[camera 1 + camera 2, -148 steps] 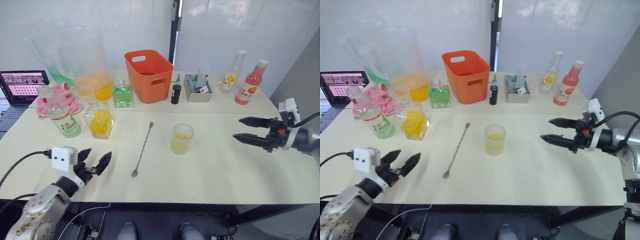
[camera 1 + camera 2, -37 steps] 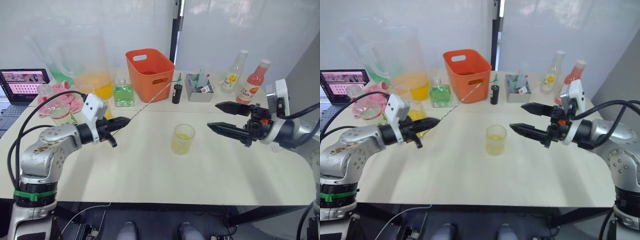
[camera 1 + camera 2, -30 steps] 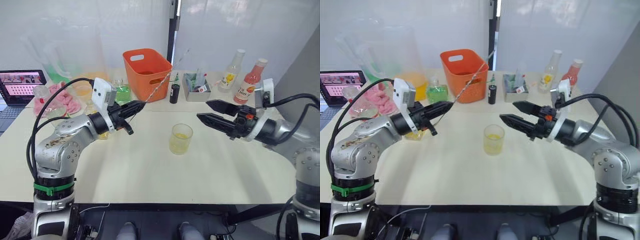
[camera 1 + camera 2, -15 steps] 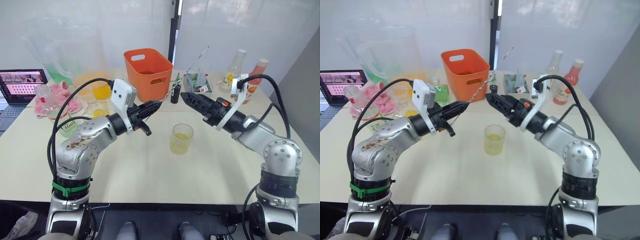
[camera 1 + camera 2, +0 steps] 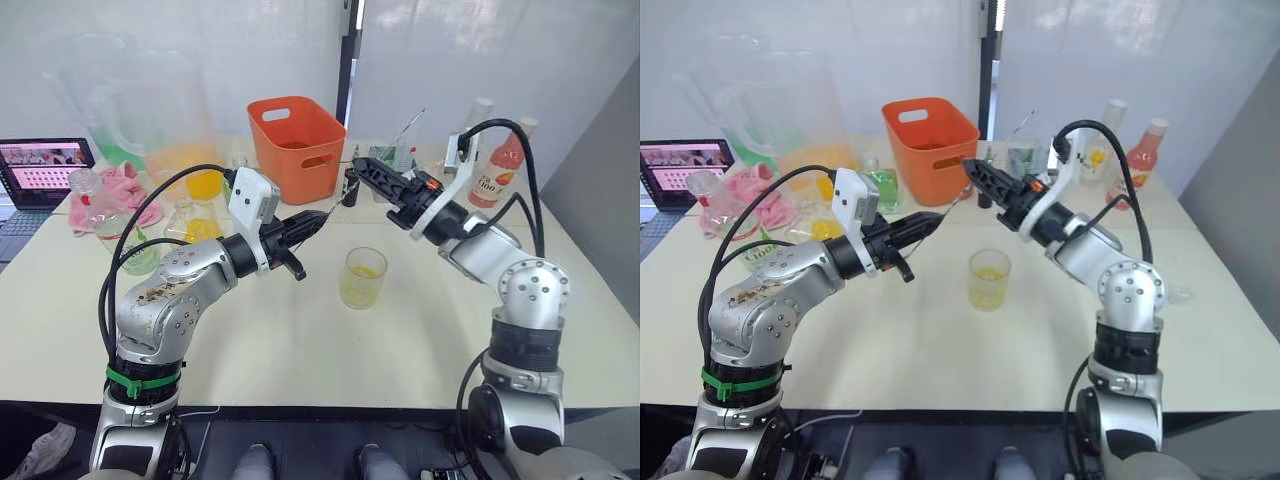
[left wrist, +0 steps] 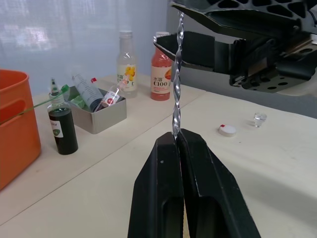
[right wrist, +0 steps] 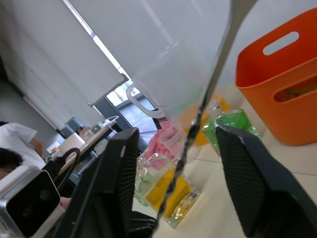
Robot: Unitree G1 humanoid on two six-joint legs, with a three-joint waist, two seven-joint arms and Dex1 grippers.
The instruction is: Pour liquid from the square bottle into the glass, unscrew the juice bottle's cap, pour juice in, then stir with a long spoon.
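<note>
At the far left edge of the tabletop (image 5: 300, 360) sits a laptop (image 5: 45, 168), with a pink cloth (image 5: 120, 195) and the juice bottle (image 5: 128, 252) just inside it, the bottle partly behind the left arm's cable. A big clear pitcher (image 5: 170, 130) holding orange liquid stands behind them, and a square bottle (image 5: 200, 225) of yellow liquid sits near its base. The left claw (image 5: 318, 220) is raised over the middle of the tabletop, its fingers pinched tight on the long spoon (image 6: 177, 74), whose twisted stem slants up toward the right. An orange basket (image 5: 298, 150) stands at the back seam. The glass (image 5: 363, 278), with a little yellow liquid, stands alone at centre with bare tabletop all round it and toward the near edge. Above and behind it the right claw (image 5: 362, 172) has its fingers half open on either side of the spoon's stem, not touching it. In the left wrist view the cap (image 6: 227, 130) lies on open tabletop. Two bottles (image 5: 490, 150) stand at the back right corner.
</note>
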